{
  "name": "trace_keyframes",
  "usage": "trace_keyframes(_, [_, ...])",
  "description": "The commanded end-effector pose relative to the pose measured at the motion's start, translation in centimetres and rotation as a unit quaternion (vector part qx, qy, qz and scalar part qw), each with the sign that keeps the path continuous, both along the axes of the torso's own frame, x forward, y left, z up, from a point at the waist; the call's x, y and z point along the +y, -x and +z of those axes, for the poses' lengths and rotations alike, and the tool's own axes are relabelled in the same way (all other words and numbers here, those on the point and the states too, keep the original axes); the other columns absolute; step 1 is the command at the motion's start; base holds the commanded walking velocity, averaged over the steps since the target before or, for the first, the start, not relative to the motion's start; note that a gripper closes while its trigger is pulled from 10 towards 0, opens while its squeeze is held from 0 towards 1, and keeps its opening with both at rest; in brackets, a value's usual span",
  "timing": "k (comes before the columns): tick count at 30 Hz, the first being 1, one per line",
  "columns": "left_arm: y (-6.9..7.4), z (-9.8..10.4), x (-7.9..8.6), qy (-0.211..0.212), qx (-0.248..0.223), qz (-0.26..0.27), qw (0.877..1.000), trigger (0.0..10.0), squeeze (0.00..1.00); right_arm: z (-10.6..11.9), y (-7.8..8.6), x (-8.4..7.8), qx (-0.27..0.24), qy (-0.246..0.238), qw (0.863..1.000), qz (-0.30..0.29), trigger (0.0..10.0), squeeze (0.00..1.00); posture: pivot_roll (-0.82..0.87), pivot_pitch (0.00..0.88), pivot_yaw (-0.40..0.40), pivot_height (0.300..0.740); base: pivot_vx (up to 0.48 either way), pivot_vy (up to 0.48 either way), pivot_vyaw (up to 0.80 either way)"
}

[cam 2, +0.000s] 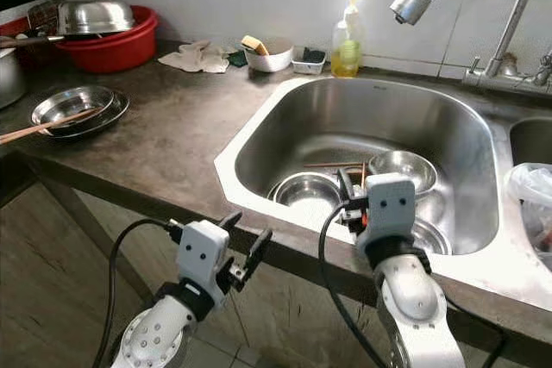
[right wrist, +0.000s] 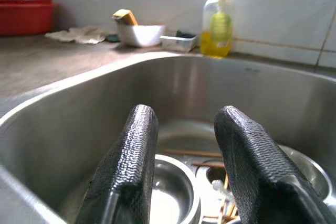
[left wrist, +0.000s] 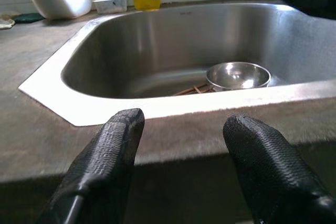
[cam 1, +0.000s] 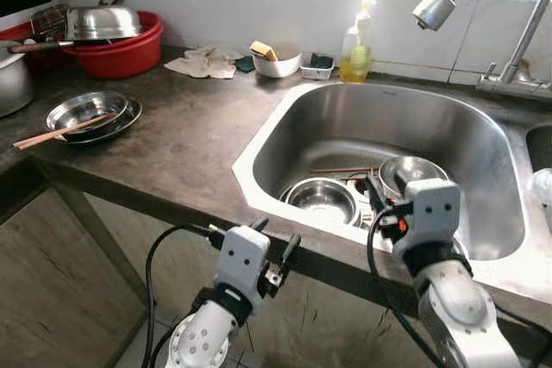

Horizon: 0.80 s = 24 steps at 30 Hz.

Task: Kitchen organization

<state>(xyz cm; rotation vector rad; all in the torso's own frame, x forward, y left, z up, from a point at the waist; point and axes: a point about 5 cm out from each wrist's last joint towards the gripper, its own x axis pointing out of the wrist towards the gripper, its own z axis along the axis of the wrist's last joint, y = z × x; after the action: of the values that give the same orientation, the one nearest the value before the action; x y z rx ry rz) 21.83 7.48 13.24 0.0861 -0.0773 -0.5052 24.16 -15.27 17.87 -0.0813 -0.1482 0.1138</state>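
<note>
Steel bowls lie in the sink (cam 1: 259, 148): one bowl (cam 1: 323, 198) sits at the near side of the basin, a second bowl (cam 1: 412, 173) just beside it toward the robot's right, with chopsticks (cam 1: 345, 171) lying on the basin floor behind and between them. The right pincer (right wrist: 184, 145) hangs over the near rim of the sink, above the bowls, its two black fingers (right wrist: 131, 150) spread apart with nothing between them. The left pincer (left wrist: 181, 129) is held in front of the tabletop edge, about level with the dark tabletop (cam 1: 190, 127), also with fingers parted and empty; its wrist view looks across the rim toward the second bowl.

On the tabletop to the robot's left rests a steel plate (cam 1: 93, 116) with another pair of chopsticks (cam 1: 60, 132) lying across it and jutting past its edge. Farther back stands a red basin (cam 1: 121, 53) holding a steel pot lid (cam 1: 103, 21). Along the wall sit a crumpled cloth (cam 1: 203, 63), a white bowl (cam 1: 278, 61) with a yellow sponge (cam 1: 261, 49) (propped on its rim), a small tray (cam 1: 317, 66) and a bottle of yellow dish soap (cam 1: 356, 45). A faucet (cam 1: 517, 45) with a pull-out spray head (cam 1: 434, 8) arches over the sink.
</note>
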Motion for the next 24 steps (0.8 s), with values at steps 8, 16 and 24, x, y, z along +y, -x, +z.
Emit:
trace_keyframes(8, [0.24,0.2,0.19,0.001,-0.008,-0.001,1.0,10.0,0.0,1.14,-0.19,0.66,-0.024,-0.015,1.0,0.008,10.0,0.0,-0.03,0.025,0.013,0.74,0.0,0.0,0.0])
trace_keyframes(16, [0.33,-0.09,0.24,-0.002,-0.005,0.0,1.0,10.0,0.0,0.74,-0.15,0.92,-0.016,-0.017,1.0,0.007,10.0,0.0,-0.03,0.026,0.013,0.74,-0.093,0.0,0.0])
trace_keyframes(24, [0.47,-0.16,0.19,-0.001,-0.004,-0.001,1.0,10.0,0.0,0.46,0.12,1.22,-0.008,-0.021,1.0,0.008,10.0,0.0,-0.04,0.023,0.016,0.74,-0.275,0.0,0.0])
